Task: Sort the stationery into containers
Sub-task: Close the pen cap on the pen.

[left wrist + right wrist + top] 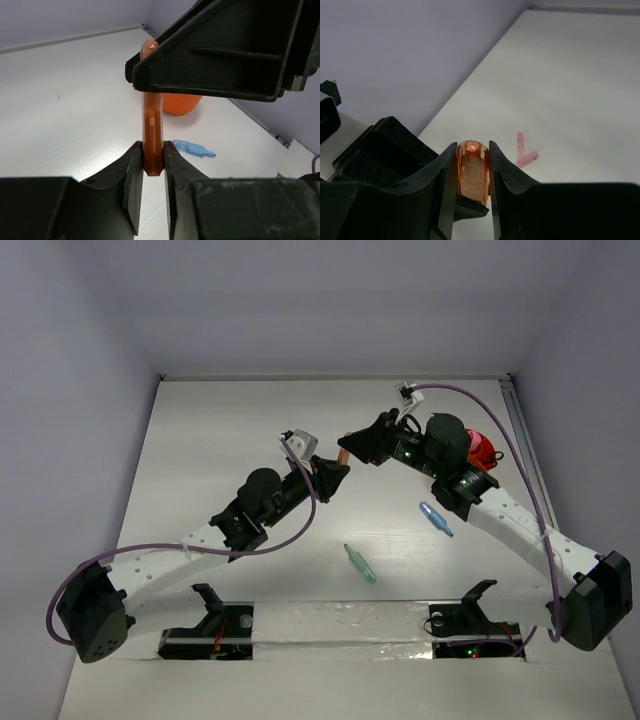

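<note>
An orange marker (pixel 342 452) is held in the air between both grippers above the middle of the table. My left gripper (pixel 335 472) is shut on its lower end; in the left wrist view the fingers (pixel 134 165) pinch the marker (pixel 151 110) at its base. My right gripper (pixel 356 444) is shut on its upper, capped end (pixel 472 172). The orange bowl (pixel 483 449) sits at the right, partly hidden behind the right arm, and also shows in the left wrist view (pixel 182 103). A blue marker (pixel 435 519) and a green marker (pixel 361 564) lie on the table.
Two small pink marker pieces (pixel 522 150) lie on the table in the right wrist view. The blue marker (pixel 192 148) lies near the bowl. Grey walls close the table's back and sides. The arm bases stand at the near edge.
</note>
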Robot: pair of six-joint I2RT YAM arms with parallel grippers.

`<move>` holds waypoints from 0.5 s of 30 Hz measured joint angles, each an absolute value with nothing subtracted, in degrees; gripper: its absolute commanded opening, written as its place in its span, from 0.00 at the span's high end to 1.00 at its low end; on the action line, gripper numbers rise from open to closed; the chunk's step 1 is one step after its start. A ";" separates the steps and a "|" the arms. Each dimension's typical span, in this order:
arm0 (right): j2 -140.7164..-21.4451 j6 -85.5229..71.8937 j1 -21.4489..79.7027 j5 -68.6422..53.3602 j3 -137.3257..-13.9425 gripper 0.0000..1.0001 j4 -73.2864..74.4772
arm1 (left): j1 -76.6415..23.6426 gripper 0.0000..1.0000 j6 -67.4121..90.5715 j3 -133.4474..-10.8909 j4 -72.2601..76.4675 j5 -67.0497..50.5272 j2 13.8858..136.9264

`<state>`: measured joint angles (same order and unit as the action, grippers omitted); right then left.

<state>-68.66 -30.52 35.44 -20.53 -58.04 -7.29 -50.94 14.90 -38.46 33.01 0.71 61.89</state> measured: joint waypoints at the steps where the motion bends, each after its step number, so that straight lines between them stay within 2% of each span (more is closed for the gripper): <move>1: -68.51 -30.98 35.51 -20.32 -57.47 1.00 -8.84 | -50.96 1.00 15.18 -38.89 32.84 0.82 61.84; 15: -64.88 -35.07 37.95 -13.96 -49.12 1.00 -26.89 | -51.48 1.00 15.49 -47.00 24.12 1.54 61.25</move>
<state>-64.88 -35.07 37.95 -13.96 -49.12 -26.89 -51.48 15.49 -47.00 24.12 1.54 61.25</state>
